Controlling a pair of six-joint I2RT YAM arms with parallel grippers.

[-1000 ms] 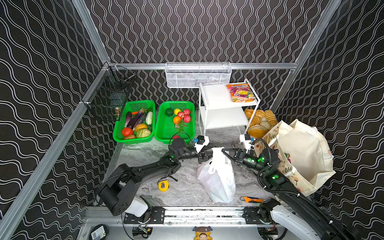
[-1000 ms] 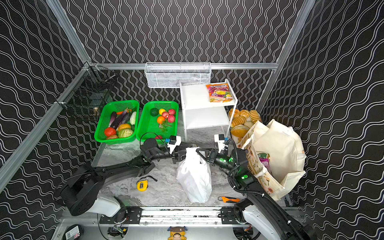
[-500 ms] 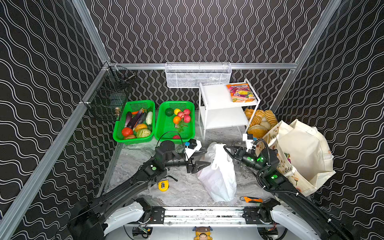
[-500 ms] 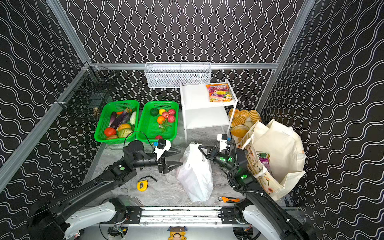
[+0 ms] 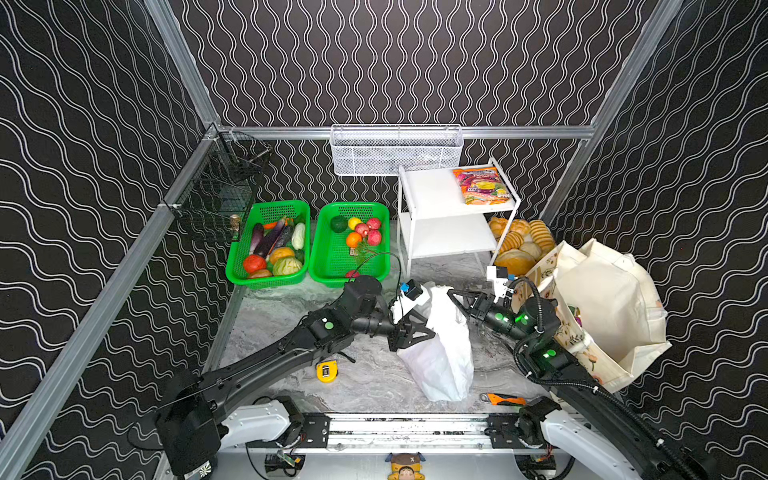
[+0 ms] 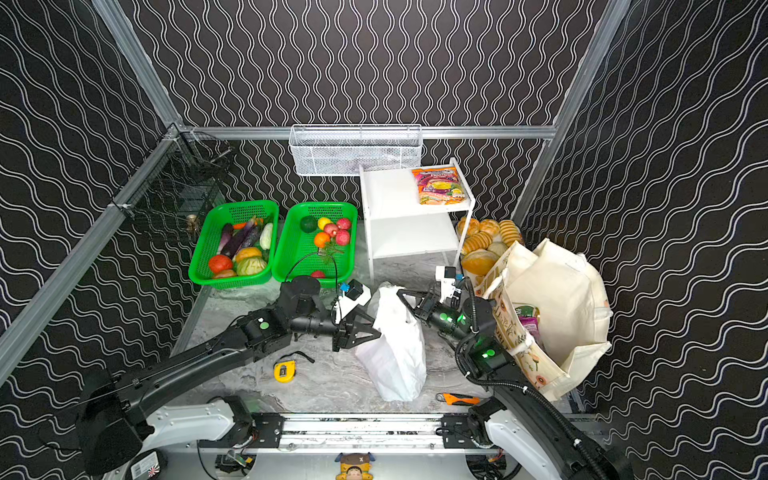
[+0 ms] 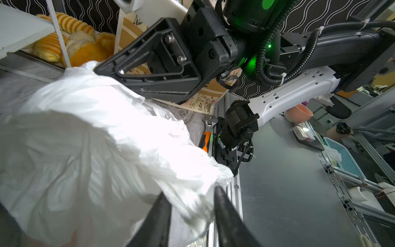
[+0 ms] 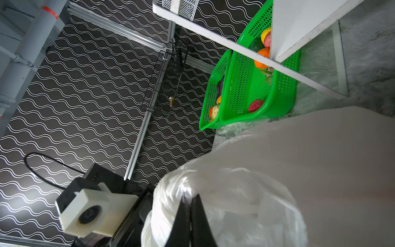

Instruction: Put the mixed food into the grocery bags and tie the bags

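Tying looks to be the step in hand. The white plastic bag (image 5: 440,357) stands bulging just right of the table's (image 5: 291,307) middle. The right tool (image 5: 451,293) draws its neck up toward 1 o'clock, clenched on a pinch of plastic in the right wrist view. The left tool (image 5: 432,332) meets the bag's side from 9 o'clock. In the left wrist view its fingers (image 7: 222,205) stand slightly apart with a fold of plastic between them, and I cannot tell whether they grip it. No knot shows.

The cloth tote (image 5: 598,303) gapes at 3 o'clock with packets inside and its handles loose, so I judge both ties are left to do. Fruit lies in the green basket (image 5: 336,266) at 11 o'clock and a snack packet (image 5: 482,185) on the white shelf (image 5: 440,237) at 12 o'clock. Whether those must be packed too is unclear.

Open table lies at 8 to 9 o'clock, apart from a yellow tape measure (image 5: 327,371). The right side is tight, with the right arm squeezed between bag and tote. The shelf legs stand just behind, and an orange-handled wrench (image 5: 503,400) lies at 5 o'clock by the front edge.
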